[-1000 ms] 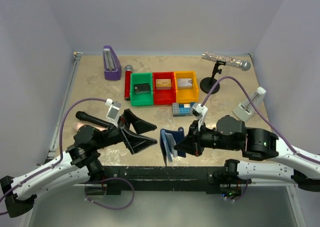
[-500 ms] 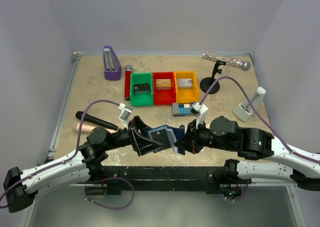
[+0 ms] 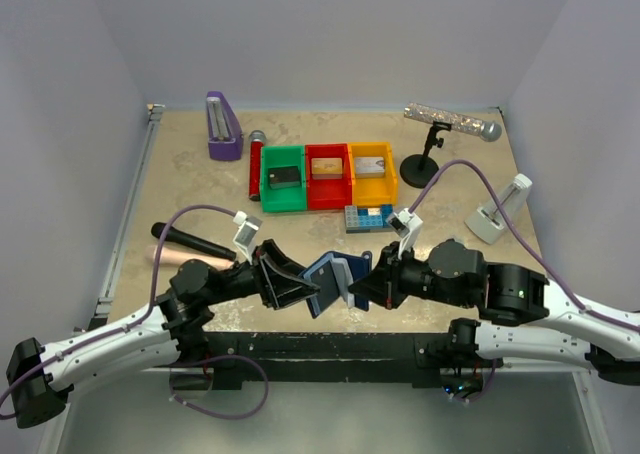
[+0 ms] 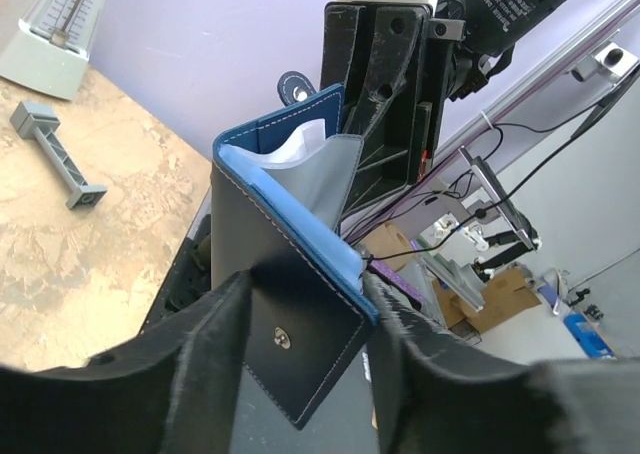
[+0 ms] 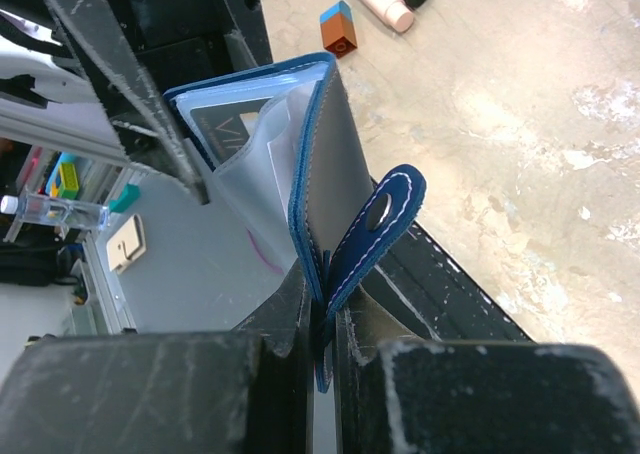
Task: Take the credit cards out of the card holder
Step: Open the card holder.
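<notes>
The card holder is held in the air over the near edge of the desk, between the two arms. It is set on edge and fanned open, its long axis running across from one arm to the other. The right end effector is pressed together on the cover's free edge, where the snap tab stands up. The left end effector is spread, its fingers straddling the navy outer flap with the snap stud; whether they touch it cannot be told. A dark card is seen in a clear inner pocket. Bare desk lies open behind the holder, bounded further back by the blue brick plate and the green bin, red bin and yellow bin. These hold a black card, a gold-tan card and a grey card. A black microphone lies near the left arm.
</notes>
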`<state>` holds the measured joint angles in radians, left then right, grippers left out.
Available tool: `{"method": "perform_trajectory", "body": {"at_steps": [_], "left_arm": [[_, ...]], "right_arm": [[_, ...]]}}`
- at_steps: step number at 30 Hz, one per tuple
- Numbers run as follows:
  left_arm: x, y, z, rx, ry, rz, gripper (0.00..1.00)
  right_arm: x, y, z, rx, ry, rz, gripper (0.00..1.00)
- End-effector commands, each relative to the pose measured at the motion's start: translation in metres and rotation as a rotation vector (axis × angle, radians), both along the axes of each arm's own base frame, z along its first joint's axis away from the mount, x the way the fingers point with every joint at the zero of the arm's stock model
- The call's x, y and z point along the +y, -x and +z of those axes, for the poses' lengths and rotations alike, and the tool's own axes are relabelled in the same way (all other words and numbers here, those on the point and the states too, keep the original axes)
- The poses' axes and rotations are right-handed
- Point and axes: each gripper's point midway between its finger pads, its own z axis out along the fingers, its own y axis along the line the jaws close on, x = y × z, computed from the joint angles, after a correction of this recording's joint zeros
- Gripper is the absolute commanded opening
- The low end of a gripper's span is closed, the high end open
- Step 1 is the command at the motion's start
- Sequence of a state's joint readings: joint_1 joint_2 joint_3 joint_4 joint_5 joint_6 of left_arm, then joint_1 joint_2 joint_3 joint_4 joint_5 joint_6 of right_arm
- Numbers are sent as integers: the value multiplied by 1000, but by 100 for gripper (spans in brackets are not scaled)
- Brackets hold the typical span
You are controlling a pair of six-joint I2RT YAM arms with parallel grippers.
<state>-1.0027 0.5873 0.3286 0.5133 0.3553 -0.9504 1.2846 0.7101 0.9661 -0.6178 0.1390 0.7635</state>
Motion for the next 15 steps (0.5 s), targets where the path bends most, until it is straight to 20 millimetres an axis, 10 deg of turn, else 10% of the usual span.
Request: {"method": "perform_trajectory", "body": {"at_steps": [1, 15], "left_arm": [[-1, 2, 2, -24, 8, -8, 47], [0, -2, -3, -37, -51, 19, 14]], "right_arm": [[9, 1, 25, -4, -121, 1, 0], [3, 1, 19, -13, -114, -2, 0]]}}
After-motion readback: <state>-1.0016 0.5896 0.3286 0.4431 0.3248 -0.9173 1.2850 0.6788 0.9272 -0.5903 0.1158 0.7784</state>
